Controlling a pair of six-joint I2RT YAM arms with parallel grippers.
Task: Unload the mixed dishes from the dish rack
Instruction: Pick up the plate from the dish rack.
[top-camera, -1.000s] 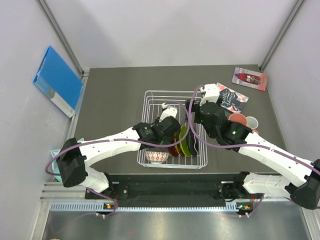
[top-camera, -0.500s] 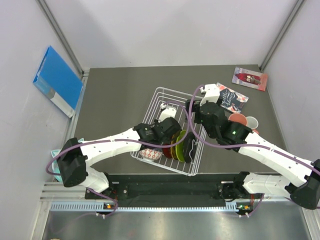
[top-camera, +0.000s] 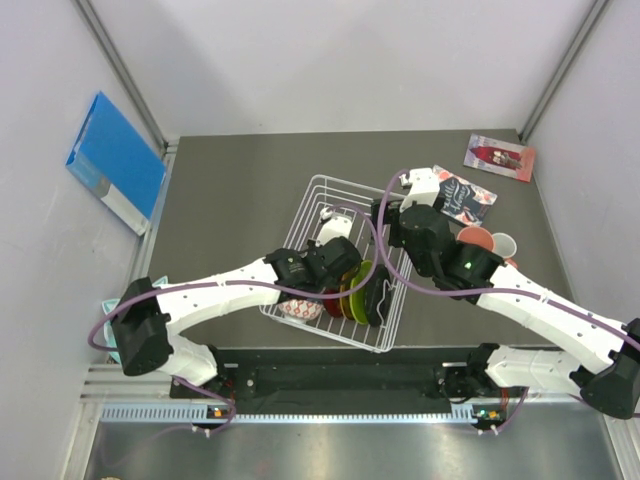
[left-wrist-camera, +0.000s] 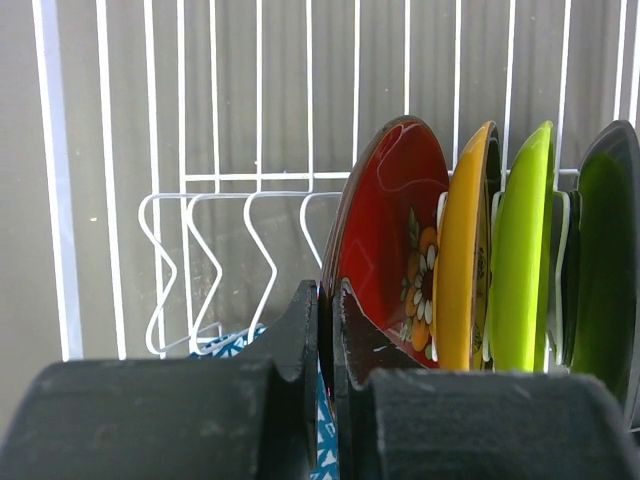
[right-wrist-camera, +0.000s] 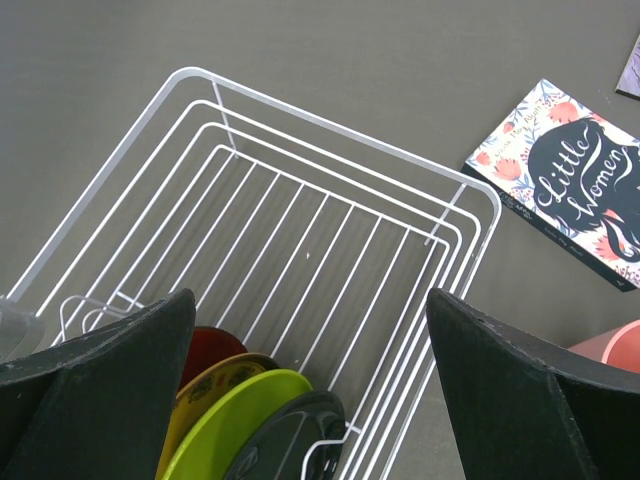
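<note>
The rack (right-wrist-camera: 330, 127) sits askew around the middle of the surface, closer to the near edge. In its slots four plates stand on edge side by side: red (left-wrist-camera: 390, 230), amber (left-wrist-camera: 462, 260), green (left-wrist-camera: 525, 250), black (left-wrist-camera: 610, 250). The left tool (left-wrist-camera: 327, 295) is down inside the rack, clenched on the red plate's rim. A patterned bowl (top-camera: 300, 310) lies in the rack's near-left corner. The right tool (right-wrist-camera: 308, 300) hangs over the rack's bare far end, spread wide and holding nothing. A salmon mug (top-camera: 476, 238) and a white mug (top-camera: 505, 244) stand on the surface toward its right edge, near a book (right-wrist-camera: 570, 190).
</note>
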